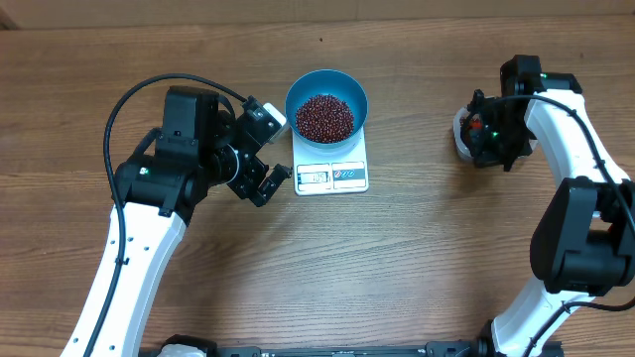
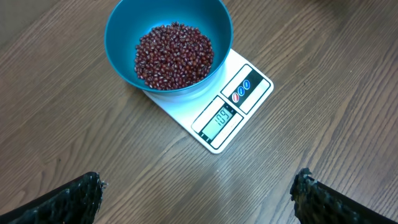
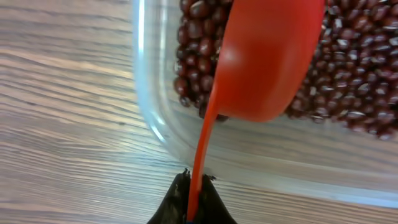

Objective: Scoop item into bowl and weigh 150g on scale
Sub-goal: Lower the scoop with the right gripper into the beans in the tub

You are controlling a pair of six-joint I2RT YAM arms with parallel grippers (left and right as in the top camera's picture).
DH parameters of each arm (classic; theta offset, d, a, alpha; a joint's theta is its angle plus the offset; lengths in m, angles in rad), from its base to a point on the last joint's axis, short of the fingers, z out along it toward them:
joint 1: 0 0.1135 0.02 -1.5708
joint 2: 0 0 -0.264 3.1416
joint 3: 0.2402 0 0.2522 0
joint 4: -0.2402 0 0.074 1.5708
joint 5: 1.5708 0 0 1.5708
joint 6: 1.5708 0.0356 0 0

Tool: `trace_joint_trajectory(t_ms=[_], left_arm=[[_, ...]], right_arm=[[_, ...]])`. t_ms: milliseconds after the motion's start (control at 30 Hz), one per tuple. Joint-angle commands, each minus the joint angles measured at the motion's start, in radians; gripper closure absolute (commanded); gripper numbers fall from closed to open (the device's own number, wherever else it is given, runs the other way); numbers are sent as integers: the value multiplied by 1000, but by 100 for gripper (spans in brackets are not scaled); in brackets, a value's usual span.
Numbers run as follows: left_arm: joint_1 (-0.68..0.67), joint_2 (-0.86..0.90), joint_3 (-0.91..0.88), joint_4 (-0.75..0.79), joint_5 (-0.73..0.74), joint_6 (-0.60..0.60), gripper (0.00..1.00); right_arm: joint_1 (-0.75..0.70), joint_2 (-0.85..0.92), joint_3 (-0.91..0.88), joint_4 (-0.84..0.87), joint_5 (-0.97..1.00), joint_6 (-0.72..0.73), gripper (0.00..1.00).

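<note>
— Progress?
— Beans (image 2: 174,56) heaped in the bowl (image 2: 121,37), which sits on the scale (image 2: 183,109). Display looks short of target, so more scooping is likely.
— Jaws?
— My right gripper (image 3: 189,193) is clamped on the scoop (image 3: 267,62) handle, over the tub (image 3: 249,149) at right. My left gripper (image 2: 196,193) is spread wide, empty, left of the scale.

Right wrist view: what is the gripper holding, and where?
The right gripper pinches the red plastic scoop by the end of its thin handle.
</note>
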Motion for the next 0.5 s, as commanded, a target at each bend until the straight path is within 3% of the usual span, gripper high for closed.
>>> trace_joint_trajectory(t_ms=[0, 233, 467], left_arm=[[5, -16, 15, -2, 14, -10, 0], [5, -16, 15, -2, 14, -10, 0], [5, -16, 15, -2, 14, -10, 0]], right_arm=[[1, 2, -7, -15, -119, 91, 96], [-30, 2, -7, -16, -226, 106, 96], [-169, 2, -7, -14, -408, 105, 96]])
